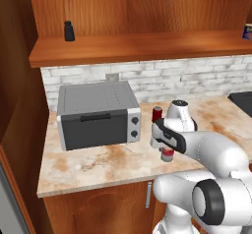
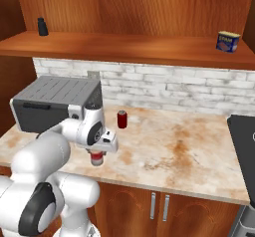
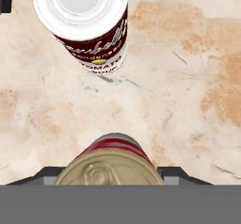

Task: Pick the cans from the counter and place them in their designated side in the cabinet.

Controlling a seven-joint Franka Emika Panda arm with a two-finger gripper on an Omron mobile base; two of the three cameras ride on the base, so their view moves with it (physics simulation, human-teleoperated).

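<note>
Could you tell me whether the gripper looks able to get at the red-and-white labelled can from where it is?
Probably not yet: the gripper is around the silver-based can. The labelled can stands apart on bare counter.

You see a counter [image 2: 174,146] with a polished marble look, beige with rusty mottling and fine dark veins. The cabinet [image 1: 147,48] is reddish-brown wood grain with a soft satin sheen, and the wall behind it is rough whitewashed brick [image 2: 164,89]. The toaster oven [image 1: 98,115] looks like matt grey metal with a dark smooth door. The red can [image 3: 113,164] has a dull gold metal lid with a pull tab, and the labelled can [image 3: 89,25] wears a paper-like wrap under a glossy white top.
</note>
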